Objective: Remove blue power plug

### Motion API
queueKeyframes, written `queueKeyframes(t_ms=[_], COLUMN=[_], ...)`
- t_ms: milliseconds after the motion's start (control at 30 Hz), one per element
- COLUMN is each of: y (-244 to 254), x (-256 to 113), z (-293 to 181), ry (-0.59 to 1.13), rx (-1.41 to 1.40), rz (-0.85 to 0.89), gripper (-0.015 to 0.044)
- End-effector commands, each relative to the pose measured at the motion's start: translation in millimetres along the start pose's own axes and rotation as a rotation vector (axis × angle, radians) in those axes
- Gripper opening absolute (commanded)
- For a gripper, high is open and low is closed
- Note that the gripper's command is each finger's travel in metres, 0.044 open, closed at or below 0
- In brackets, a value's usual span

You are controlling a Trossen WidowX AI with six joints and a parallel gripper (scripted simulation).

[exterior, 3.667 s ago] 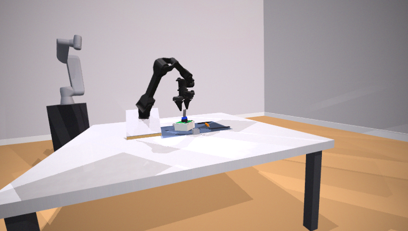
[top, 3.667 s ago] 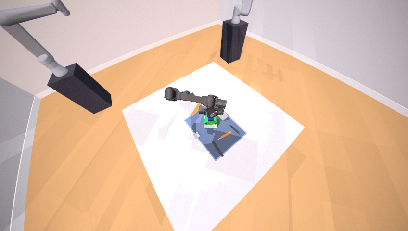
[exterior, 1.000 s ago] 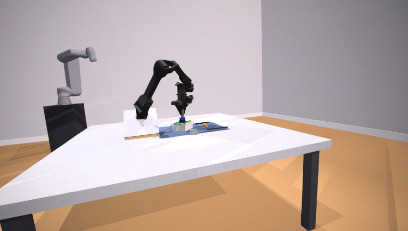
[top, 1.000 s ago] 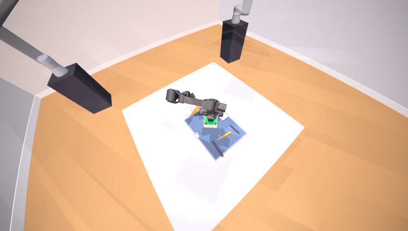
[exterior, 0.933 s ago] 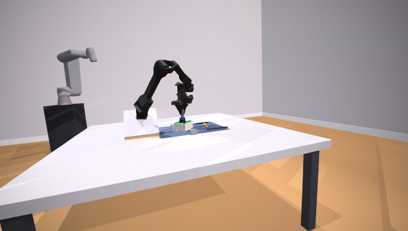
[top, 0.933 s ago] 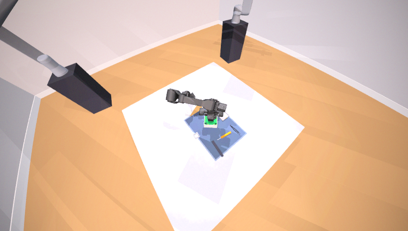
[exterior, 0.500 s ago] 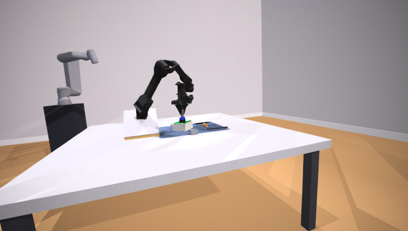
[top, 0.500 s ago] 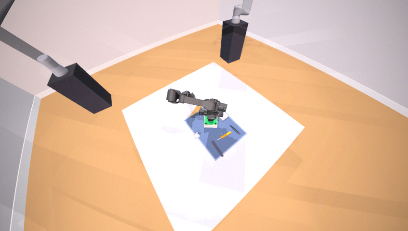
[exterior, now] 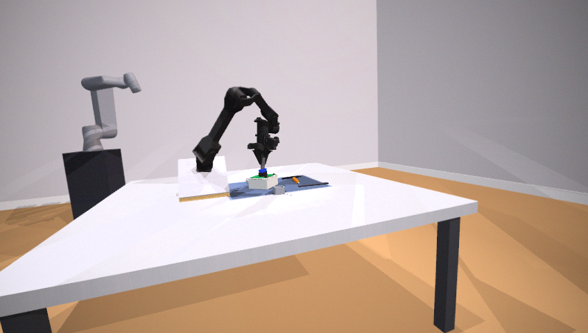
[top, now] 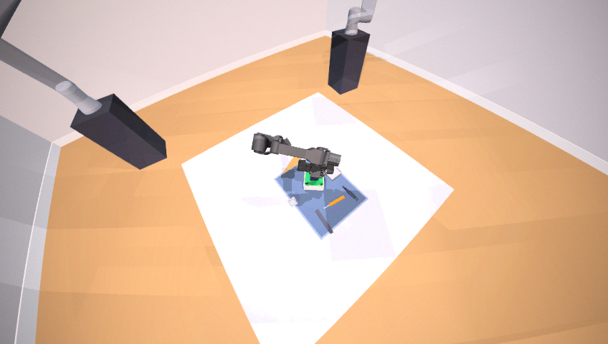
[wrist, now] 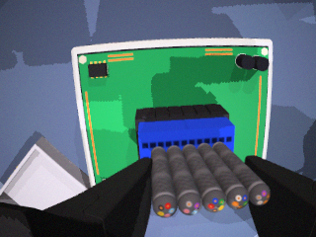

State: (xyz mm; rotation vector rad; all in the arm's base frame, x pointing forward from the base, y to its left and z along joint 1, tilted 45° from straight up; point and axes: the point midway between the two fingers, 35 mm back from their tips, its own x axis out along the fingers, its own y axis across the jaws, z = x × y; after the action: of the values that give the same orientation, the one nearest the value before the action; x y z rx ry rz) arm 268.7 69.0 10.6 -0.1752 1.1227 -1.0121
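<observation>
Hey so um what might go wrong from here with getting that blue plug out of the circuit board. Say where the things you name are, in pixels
The gripper (exterior: 263, 166) (wrist: 199, 169) is shut on the blue plug (exterior: 262, 170) (wrist: 185, 132), which is at its black socket (wrist: 182, 112). Pulling hard might lift the circuit board (exterior: 257, 177) (wrist: 123, 94) too. The fingers stand close around the grey cables (wrist: 190, 173), so rocking could strain them. If the plug frees suddenly, it may slip or swing.

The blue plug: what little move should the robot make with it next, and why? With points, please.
Probably a gentle rock of the blue plug (exterior: 263, 170) (wrist: 186, 132), keeping the gripper (top: 315, 174) (exterior: 263, 166) (wrist: 199, 169) closed on it: the plug sits at the black socket (wrist: 183, 113) on the green board (wrist: 123, 89), and a straight pull won't free it.
</observation>
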Motion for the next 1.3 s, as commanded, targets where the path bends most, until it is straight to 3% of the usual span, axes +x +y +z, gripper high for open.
queueKeyframes(t_ms=[0,300,767,1267], y=[-2.2,-15.4,7.2,-16.2], x=[-17.3,-17.3,-22.0,-24.3], z=[-2.1,-1.8,-2.4,-1.9], ry=[-0.02,-0.018,-0.02,-0.017], rx=[-0.021,-0.024,-0.019,-0.024], rz=[0.08,0.235,-0.037,0.238], gripper=[0.0,0.0,0.0,0.0])
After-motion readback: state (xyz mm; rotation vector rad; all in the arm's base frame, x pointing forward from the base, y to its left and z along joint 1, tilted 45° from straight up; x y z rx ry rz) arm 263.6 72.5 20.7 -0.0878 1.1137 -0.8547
